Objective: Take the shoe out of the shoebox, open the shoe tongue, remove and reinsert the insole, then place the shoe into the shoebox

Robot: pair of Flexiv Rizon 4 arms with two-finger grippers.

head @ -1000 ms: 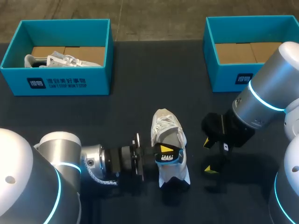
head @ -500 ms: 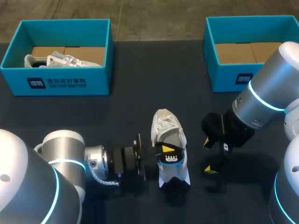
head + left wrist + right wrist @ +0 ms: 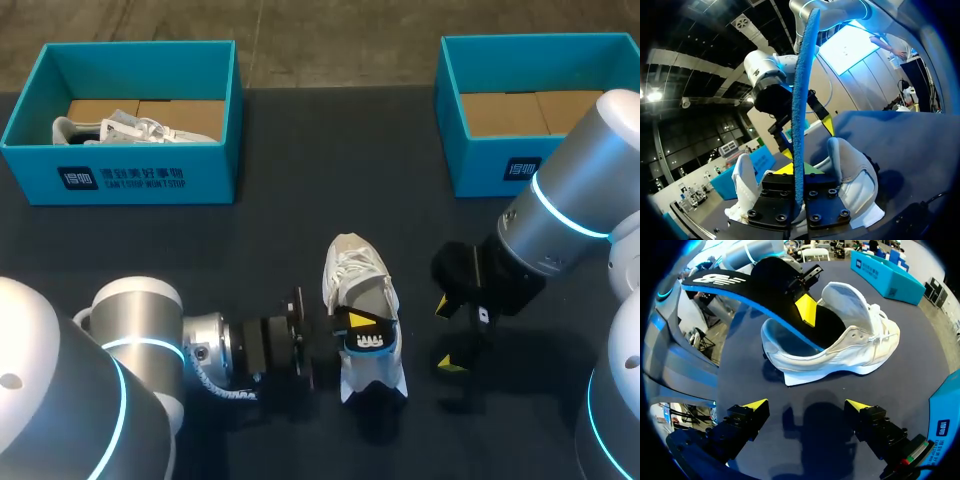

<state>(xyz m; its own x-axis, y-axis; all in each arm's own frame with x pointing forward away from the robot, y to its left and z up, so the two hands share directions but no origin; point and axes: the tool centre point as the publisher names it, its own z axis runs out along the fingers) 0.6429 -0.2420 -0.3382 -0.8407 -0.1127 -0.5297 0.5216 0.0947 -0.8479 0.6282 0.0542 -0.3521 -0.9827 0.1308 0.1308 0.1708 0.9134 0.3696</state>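
Observation:
A white shoe (image 3: pixel 358 283) stands on the dark table, toe away from me. My left gripper (image 3: pixel 358 322) is over the shoe's opening, shut on the insole (image 3: pixel 368 343), which is black on top and blue underneath. In the left wrist view the insole (image 3: pixel 800 95) stands edge-on, pinched between the two fingers, with the shoe (image 3: pixel 852 172) just beyond them. In the right wrist view the insole (image 3: pixel 755 290) slopes up out of the shoe (image 3: pixel 855 352). My right gripper (image 3: pixel 446 335) is open and holds nothing, a little to the right of the shoe, apart from it.
A blue shoebox (image 3: pixel 130 175) at the back left holds another white shoe (image 3: pixel 130 128). A second blue shoebox (image 3: pixel 500 165) at the back right shows only its cardboard floor. Dark table runs between the boxes and the shoe.
My left arm has shifted slightly. The right arm has not moved.

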